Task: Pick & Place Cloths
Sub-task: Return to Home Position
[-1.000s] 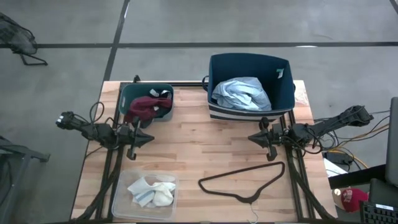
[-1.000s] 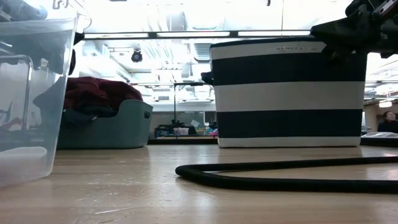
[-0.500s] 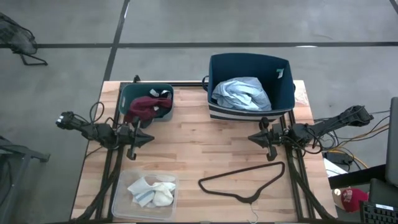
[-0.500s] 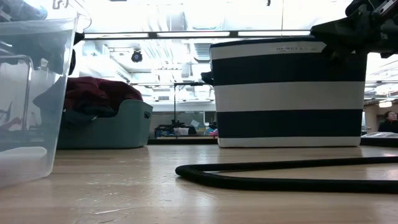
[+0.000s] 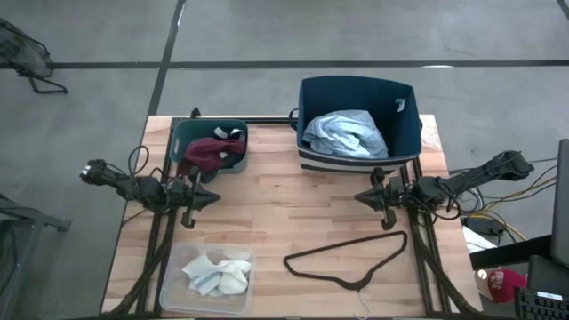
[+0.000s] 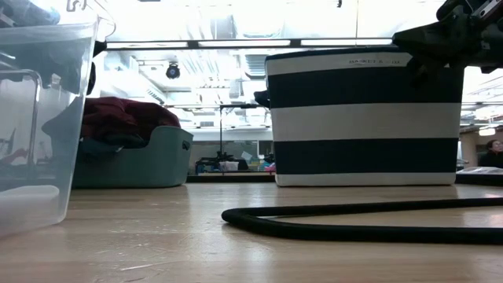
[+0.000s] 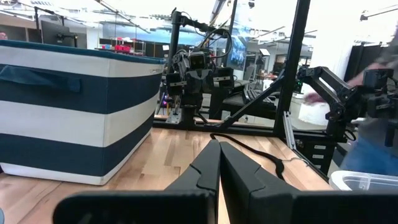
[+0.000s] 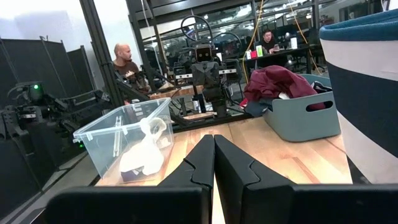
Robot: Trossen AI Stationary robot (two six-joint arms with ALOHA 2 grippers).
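Note:
A light blue shirt (image 5: 345, 133) lies crumpled inside the navy-and-white striped bin (image 5: 407, 138) at the table's far right. A maroon piece (image 5: 206, 153) with dark clothes sits heaped in the teal tub (image 5: 238, 160) at the far left. White and grey socks (image 5: 216, 274) lie in the clear tray (image 5: 173, 284) near the left front edge. My left gripper (image 5: 213, 199) hovers shut at mid-left, between tub and tray. My right gripper (image 5: 359, 197) hovers shut at mid-right, just in front of the striped bin. Neither touches anything.
A thin black wire hanger (image 5: 351, 258) lies flat on the wood at the right front. Bare wood (image 5: 284, 209) stretches between the two grippers. People and other arm rigs show in the room beyond the table (image 8: 127, 59).

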